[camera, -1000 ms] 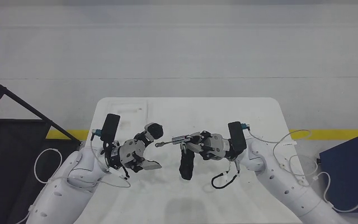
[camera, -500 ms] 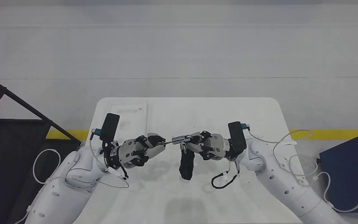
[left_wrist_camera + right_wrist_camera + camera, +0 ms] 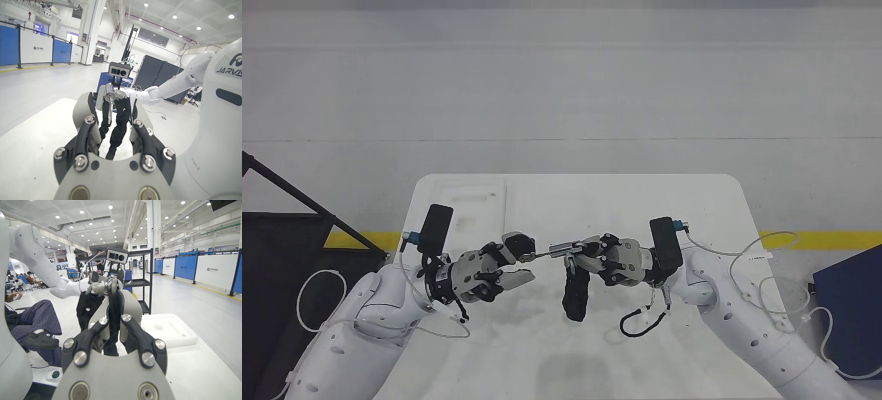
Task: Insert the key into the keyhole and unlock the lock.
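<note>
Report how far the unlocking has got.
Done: the key sits in the keyhole of the lock. In hand: the right gripper clamps the lock; the left gripper stands open around the key. Left: probably gripping and turning it; no release shows.

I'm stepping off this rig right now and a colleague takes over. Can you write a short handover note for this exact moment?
Left tool: open, straddling the key, not gripping it.
Right tool: shut on the lock, holding it above the table with the keyhole facing the left tool.
Done: the key sits in the keyhole.
Left: grip the key, turn it and open the lock. Whether the key has been turned at all cannot be told.
</note>
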`<action>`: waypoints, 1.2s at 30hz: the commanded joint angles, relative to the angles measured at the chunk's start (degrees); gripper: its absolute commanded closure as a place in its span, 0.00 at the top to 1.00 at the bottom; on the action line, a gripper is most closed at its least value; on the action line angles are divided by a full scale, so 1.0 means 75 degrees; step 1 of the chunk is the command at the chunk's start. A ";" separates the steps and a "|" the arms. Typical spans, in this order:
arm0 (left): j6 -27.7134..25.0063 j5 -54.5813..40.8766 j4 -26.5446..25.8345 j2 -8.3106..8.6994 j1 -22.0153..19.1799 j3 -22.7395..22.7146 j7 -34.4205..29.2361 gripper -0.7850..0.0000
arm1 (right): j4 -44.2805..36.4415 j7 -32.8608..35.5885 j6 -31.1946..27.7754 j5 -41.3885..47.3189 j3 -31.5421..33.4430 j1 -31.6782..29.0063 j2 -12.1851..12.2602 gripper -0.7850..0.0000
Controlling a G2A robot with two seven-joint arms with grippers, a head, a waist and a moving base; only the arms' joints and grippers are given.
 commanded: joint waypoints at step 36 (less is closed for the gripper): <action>-0.0165 0.3707 -0.0670 -0.0206 -0.0279 -0.0306 0.1222 0.00 | 0.0000 0.0000 0.0000 0.0000 0.0000 0.0000 0.0000 0.00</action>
